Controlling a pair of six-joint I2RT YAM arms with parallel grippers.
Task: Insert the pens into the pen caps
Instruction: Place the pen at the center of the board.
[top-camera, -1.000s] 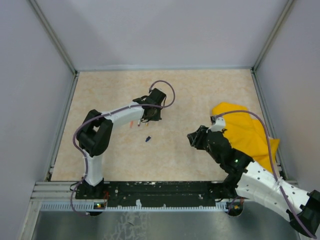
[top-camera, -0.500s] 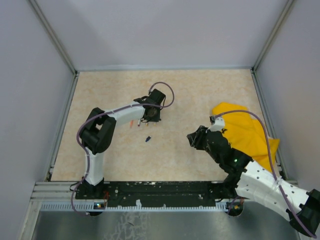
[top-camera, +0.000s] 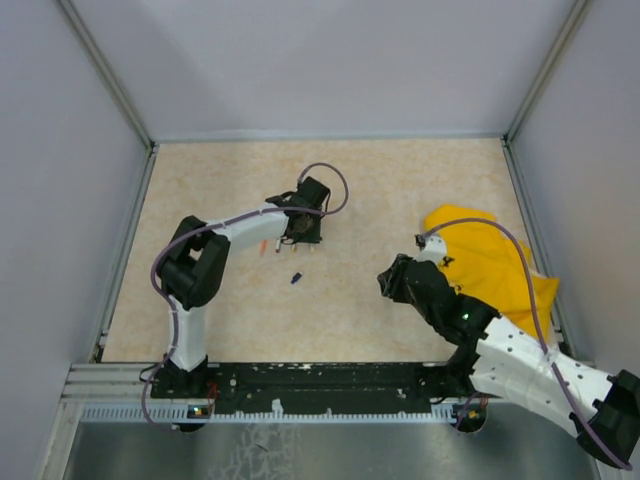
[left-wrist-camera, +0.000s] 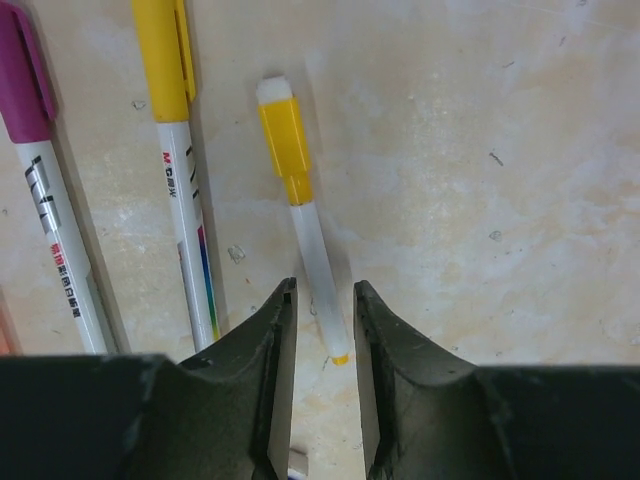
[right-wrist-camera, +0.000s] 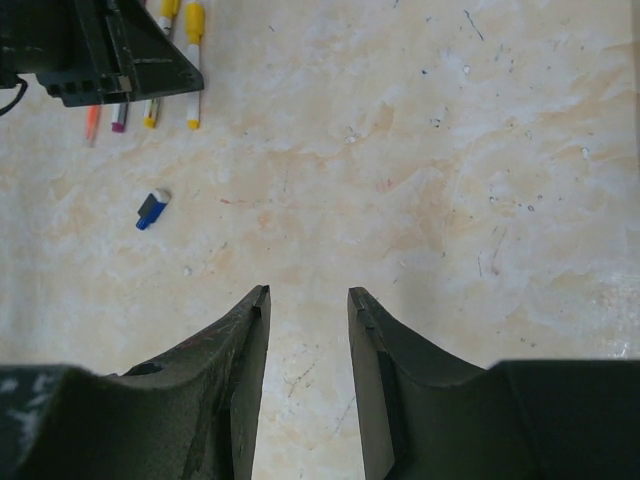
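**Left hand straddles a yellow-capped pen; right hand hovers bare**

The left hand (left-wrist-camera: 325, 290) sits low over the bench (left-wrist-camera: 500, 200) with its fingers only narrowly apart. They flank the white barrel of a yellow-capped pen (left-wrist-camera: 318, 270), and a thin gap shows on each side. The pen lies flat on the bench, with its cap pointing away from the left hand and a small yellow tip at the near end.

In the left wrist view a row of pens runs leftward from the left hand. Just beside the straddled pen lies a second yellow-capped pen (left-wrist-camera: 185, 200), then a purple-capped pen (left-wrist-camera: 55, 230), all roughly parallel and apart. The second pen carries a small red mark that reads like "M&G", then dark print too fine to read and a rainbow strip. The purple-capped pen bears bold grey characters that I cannot make out. The right wrist view shows an orange pen (right-wrist-camera: 92, 122) at the end of the row furthest from the straddled pen.

A dark blue cap (right-wrist-camera: 151, 209) with a white end lies alone, near the left hand on its base-ward side.

Well apart from the left hand, the right hand (right-wrist-camera: 308, 292) has its fingers moderately spread and nothing between them. Beyond it, furthest from the left hand, lies a crumpled yellow cloth (top-camera: 495, 265).
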